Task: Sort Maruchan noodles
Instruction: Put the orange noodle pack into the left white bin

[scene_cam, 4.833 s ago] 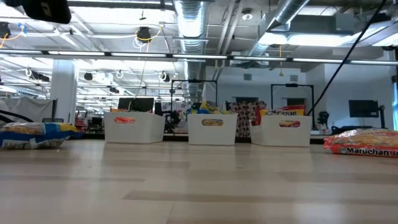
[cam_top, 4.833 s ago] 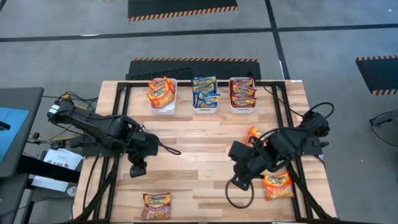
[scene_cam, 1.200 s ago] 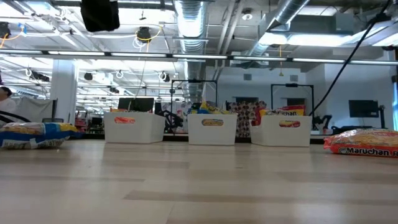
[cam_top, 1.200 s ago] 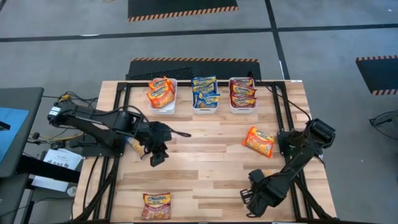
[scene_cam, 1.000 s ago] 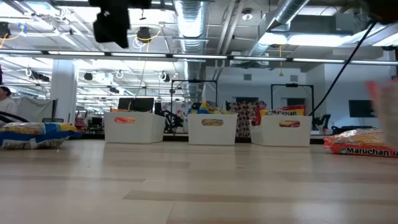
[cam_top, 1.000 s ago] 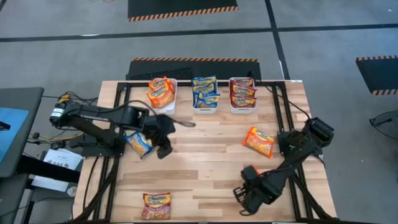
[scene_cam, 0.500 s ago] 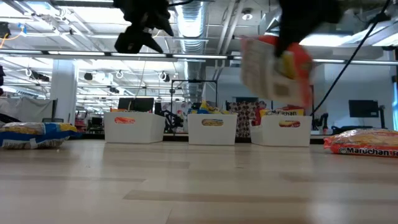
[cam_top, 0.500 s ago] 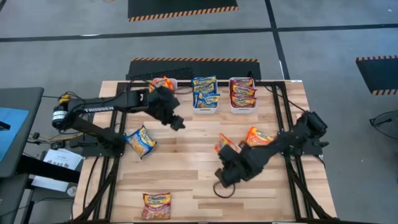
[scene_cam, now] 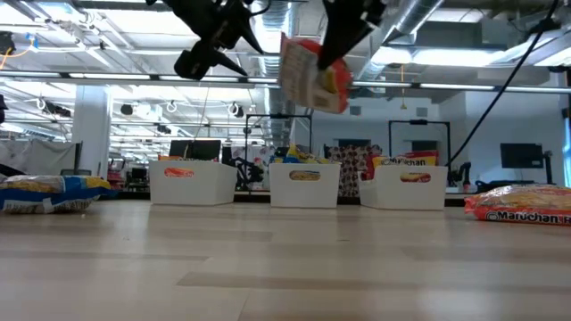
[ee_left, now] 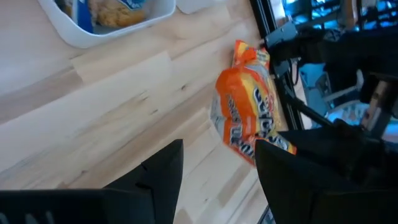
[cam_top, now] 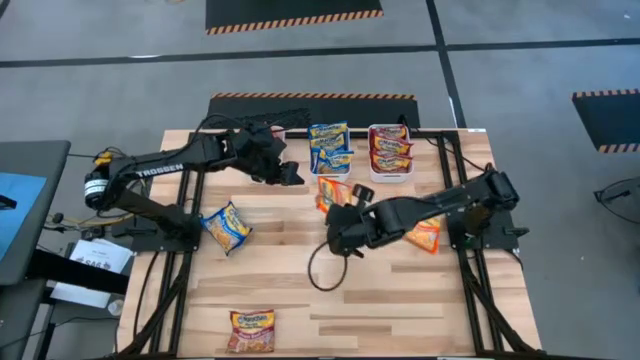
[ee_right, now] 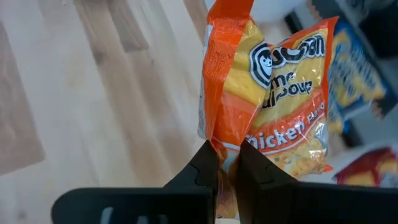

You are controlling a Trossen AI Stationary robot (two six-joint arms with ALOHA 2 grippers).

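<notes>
An orange Maruchan noodle packet [cam_top: 332,192] hangs in the air over the table's middle, in front of the white bins, with my right gripper [cam_top: 345,215] shut on it. In the low view this packet [scene_cam: 312,71] is high above the board. My left gripper [cam_top: 290,174] hovers open and empty in front of the left bin [scene_cam: 192,183], beside the middle bin [cam_top: 330,165]. From the left wrist view the held packet [ee_left: 249,118] shows beyond my open fingers. Loose packets lie flat on the table: orange [cam_top: 425,236], blue-and-yellow [cam_top: 227,228], and one [cam_top: 252,330] near the front edge. My right gripper pinches the orange packet between its two fingers at one crumpled edge [ee_right: 219,138]. The fingers slant downward toward the bins. The packet is lifted clear of the table and hangs tilted from the fingertips [scene_cam: 332,55], its printed face turned sideways.
Three white bins stand in a row at the far edge; the middle one holds blue-and-yellow packets, the right one [cam_top: 390,165] dark red ones. Black frame rails run along the table's left and right sides. Bare wood lies between the arms and the front edge.
My right gripper has swung from the near right corner toward the far middle of the table, rolling as it went, carrying the orange packet clear of the board. My left gripper has moved toward the far edge, up to the left bin, staying open.
</notes>
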